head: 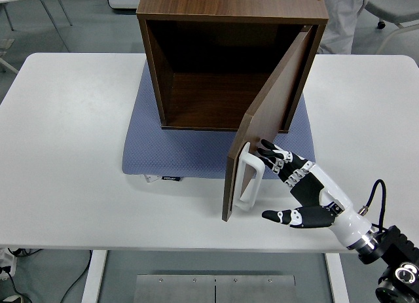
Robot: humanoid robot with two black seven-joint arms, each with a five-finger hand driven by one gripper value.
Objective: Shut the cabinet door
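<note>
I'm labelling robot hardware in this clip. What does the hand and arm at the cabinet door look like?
Only the right hand shows: five slim fingers with black segments and white joints, a black palm, a glossy white wrist, then a silver ring and black forearm. A thin black cable loops above the wrist. The left arm is out of view.
</note>
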